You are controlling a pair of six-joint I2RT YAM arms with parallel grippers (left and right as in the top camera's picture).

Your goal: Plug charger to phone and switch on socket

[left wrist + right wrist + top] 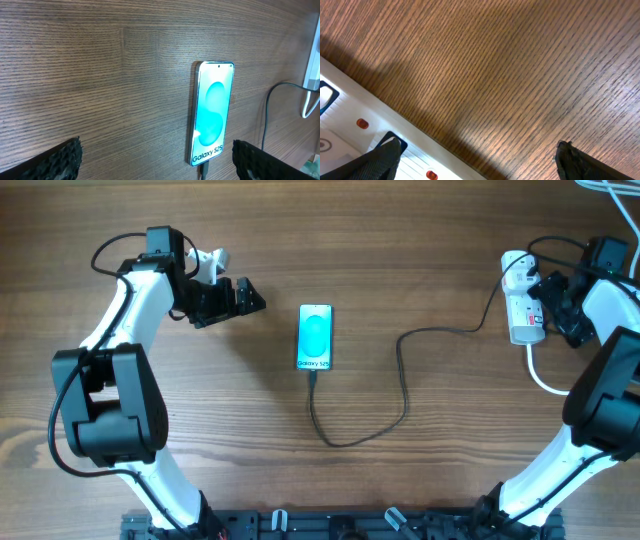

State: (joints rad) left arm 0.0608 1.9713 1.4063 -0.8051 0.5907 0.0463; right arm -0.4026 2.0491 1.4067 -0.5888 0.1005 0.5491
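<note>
The phone (315,337) lies flat mid-table, its cyan screen up and "Galaxy S25" on the near end. The charger (404,380) is a thin black cable; its tip sits in the phone's bottom edge (204,171). From there it loops right and up to the white socket (522,302) at the far right. My left gripper (240,300) hovers left of the phone (212,112), open and empty (155,165). My right gripper (558,308) is open beside the socket. In the right wrist view its left finger (377,162) overlaps the socket (355,140), which shows small red spots (362,123).
A thick white cord (541,378) curves from the socket toward the right arm's base. More white cable runs off the top right corner (615,200). Bare wood (510,75) fills most of the space between the right fingers.
</note>
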